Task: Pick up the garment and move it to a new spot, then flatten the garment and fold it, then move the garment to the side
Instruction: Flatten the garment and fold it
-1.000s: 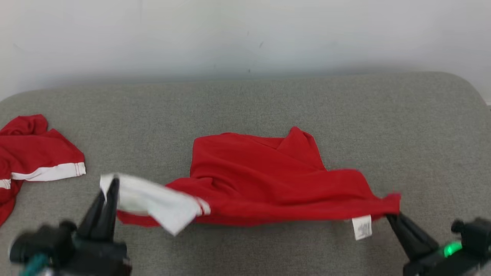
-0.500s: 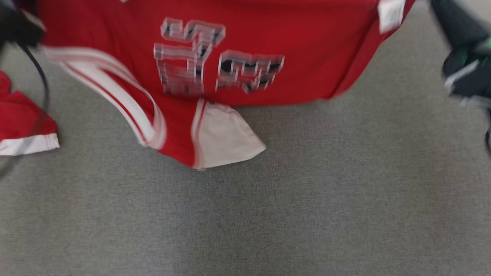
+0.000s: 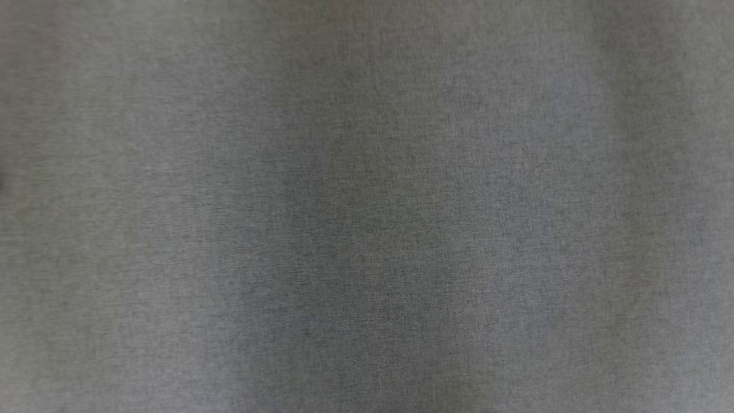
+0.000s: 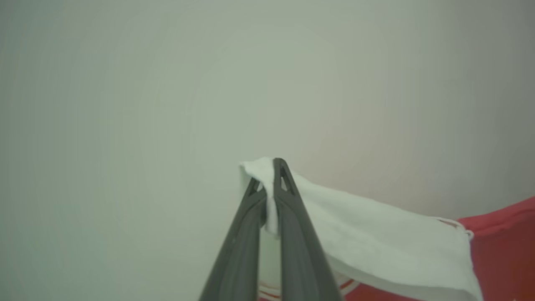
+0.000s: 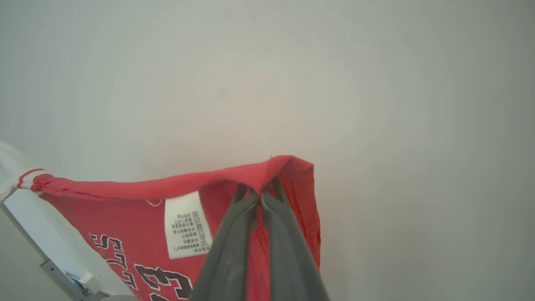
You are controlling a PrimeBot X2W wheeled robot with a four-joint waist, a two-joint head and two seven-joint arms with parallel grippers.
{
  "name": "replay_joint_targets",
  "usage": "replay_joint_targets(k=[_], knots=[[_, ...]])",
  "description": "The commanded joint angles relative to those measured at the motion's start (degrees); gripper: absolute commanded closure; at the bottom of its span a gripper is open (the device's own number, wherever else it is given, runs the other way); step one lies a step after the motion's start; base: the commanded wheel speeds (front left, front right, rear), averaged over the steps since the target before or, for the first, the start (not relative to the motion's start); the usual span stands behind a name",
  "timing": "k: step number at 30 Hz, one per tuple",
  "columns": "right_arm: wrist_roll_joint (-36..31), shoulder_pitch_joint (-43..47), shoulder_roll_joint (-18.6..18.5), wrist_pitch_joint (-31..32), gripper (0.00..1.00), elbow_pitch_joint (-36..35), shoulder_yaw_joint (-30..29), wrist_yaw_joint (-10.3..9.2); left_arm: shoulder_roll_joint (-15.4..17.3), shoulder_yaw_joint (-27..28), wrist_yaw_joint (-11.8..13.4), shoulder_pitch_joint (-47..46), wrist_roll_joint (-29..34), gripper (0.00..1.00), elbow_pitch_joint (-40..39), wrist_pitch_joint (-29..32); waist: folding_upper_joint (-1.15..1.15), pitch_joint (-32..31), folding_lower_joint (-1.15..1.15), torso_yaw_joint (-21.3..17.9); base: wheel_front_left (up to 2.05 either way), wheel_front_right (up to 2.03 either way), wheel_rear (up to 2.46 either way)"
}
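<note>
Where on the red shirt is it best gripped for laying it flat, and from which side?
Probably by two outer edges, as now: left pincer shut on the rim of the white sleeve, right pincer shut on the red corner by the care label. Come in edge-on from outside, so the shirt hangs spread between them.

The table (image 3: 367, 206), covered in grey woven fabric, is lying flat beneath the camera, its fine weave looking soft and slightly blurred. Faint lighter and darker bands are running vertically across it. A small dark smudge (image 3: 2, 183) is showing at the left edge.
</note>
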Motion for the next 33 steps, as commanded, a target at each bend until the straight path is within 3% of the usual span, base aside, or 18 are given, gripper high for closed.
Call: replay_joint_targets(k=[1, 9, 18, 22, 26, 30, 33], knots=[[-1.1, -2.8, 0.8, -0.3, 1.00, 1.7, 0.5, -0.12, -0.5, -0.2, 0.1, -2.6, -1.0, 1.00, 2.2, -1.5, -0.02, 1.8, -0.02, -1.1, 0.00, 0.00, 0.00], [-3.6, -10.3, 1.3, -2.0, 1.00, 6.6, 4.9, -0.12, -2.8, -4.9, 0.1, -8.5, -4.1, 1.00, 9.6, -6.4, -0.02, 3.4, -0.02, -1.0, 0.00, 0.00, 0.00], [0.9, -4.1, -2.4, -4.6, 1.00, 4.0, 8.3, -0.12, -3.9, -4.9, 0.1, -2.5, -11.2, 1.00, 11.8, -10.1, -0.02, 2.7, -0.02, -0.6, 0.00, 0.00, 0.00], [4.4, 4.0, -4.8, -6.3, 1.00, 0.5, 11.0, -0.12, -2.8, -5.7, 0.1, 5.4, -12.2, 1.00, 8.8, -11.2, -0.02, -0.4, -0.02, -0.8, 0.00, 0.00, 0.00], [8.2, 14.8, -8.5, -9.0, 1.00, -4.9, 13.5, -0.12, -2.4, -1.8, 0.6, 16.7, -14.9, 1.00, 3.1, -11.6, -0.02, -4.7, -0.02, -0.8, 0.00, 0.00, 0.00], [11.9, 26.3, -12.3, -12.0, 1.00, -10.7, 15.7, -0.12, -2.1, 3.9, 3.5, 32.4, -14.4, 1.00, -6.5, -11.5, -0.02, -8.7, -0.02, -0.8, 0.00, 0.00, 0.00], [14.1, 35.3, -14.8, -14.6, 1.00, -14.4, 17.7, -0.12, -3.4, 9.9, 6.7, 46.8, -17.7, 1.00, -15.1, -11.6, -0.02, -11.2, -0.02, -0.8, 0.00, 0.00, 0.00]])
